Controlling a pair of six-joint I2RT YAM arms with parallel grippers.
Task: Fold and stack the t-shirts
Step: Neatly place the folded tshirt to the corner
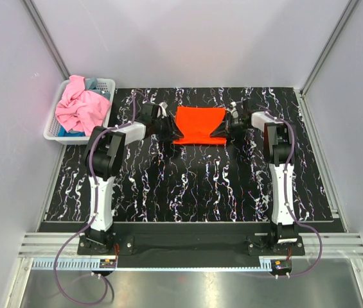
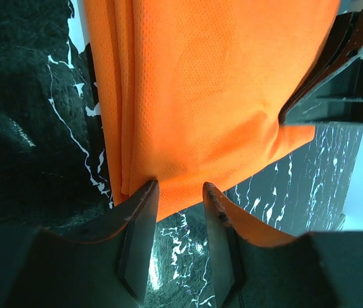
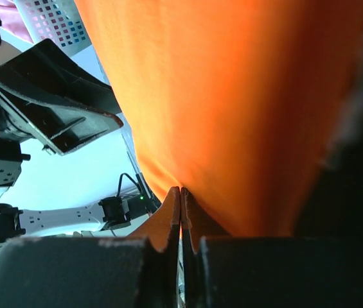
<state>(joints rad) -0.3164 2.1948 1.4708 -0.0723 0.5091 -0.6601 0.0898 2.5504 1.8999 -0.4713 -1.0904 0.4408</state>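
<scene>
The orange t-shirt [image 1: 199, 123] lies partly folded at the back middle of the black marbled mat, with a gripper at each near corner. My left gripper [image 1: 177, 133] is open, and its fingertips [image 2: 146, 192] straddle the shirt's near left edge [image 2: 200, 83]. My right gripper [image 1: 221, 131] is shut on the shirt's near right corner, and the cloth [image 3: 232, 96] rises from its closed tips [image 3: 181, 192]. The pink t-shirt [image 1: 78, 106] is bunched in the basket on top of the blue-grey t-shirt [image 1: 92, 83], which barely shows.
The white lattice basket [image 1: 107, 83] stands on the mat's back left corner. The black marbled mat [image 1: 194, 186] covers the table. White walls enclose the back and sides. The right gripper's dark fingers [image 2: 335, 83] show in the left wrist view.
</scene>
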